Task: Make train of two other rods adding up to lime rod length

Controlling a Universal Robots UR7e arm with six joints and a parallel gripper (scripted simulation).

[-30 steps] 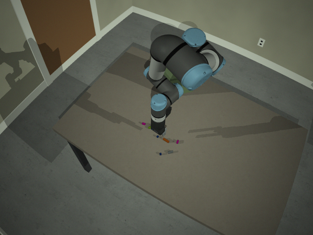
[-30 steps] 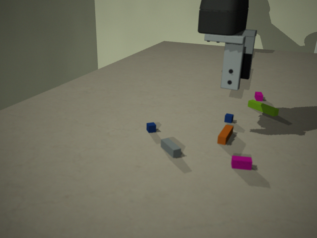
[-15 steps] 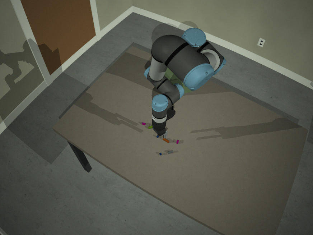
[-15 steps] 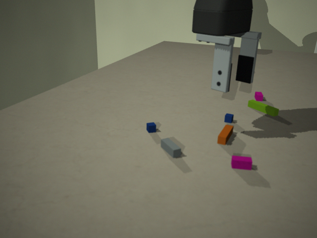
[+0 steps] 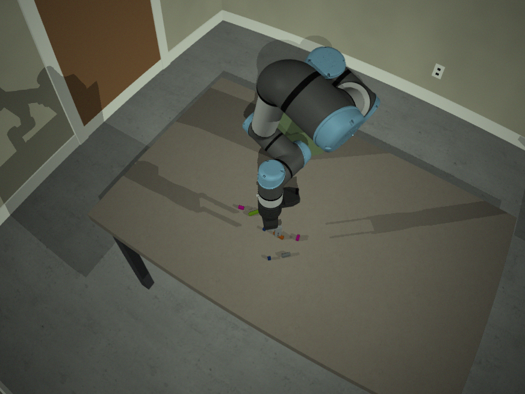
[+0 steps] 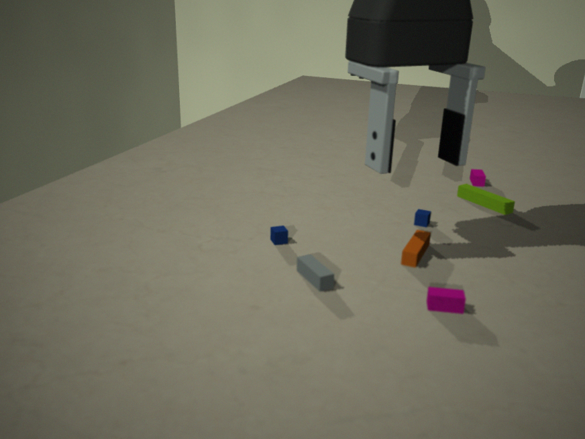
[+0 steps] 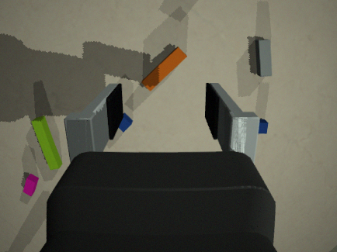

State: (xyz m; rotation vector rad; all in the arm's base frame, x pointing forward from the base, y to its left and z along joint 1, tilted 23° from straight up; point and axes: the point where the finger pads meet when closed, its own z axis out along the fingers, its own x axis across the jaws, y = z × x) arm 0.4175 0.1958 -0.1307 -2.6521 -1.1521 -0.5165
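Fingers (image 5: 277,232) (image 6: 415,164) wide open, nothing held, above tabletop (image 5: 350,280) (image 6: 170,336) (image 7: 303,184); orange rod (image 5: 281,237) (image 6: 416,248) (image 7: 165,68) lies ahead of them in wrist view, long axis slantwise to closing line, so wrist turn likely needed; nearby blue rod (image 5: 264,229) (image 6: 422,218) (image 7: 125,122) partly hidden by one finger there, lime rod (image 5: 253,212) (image 6: 485,199) (image 7: 46,143) partly covered from above
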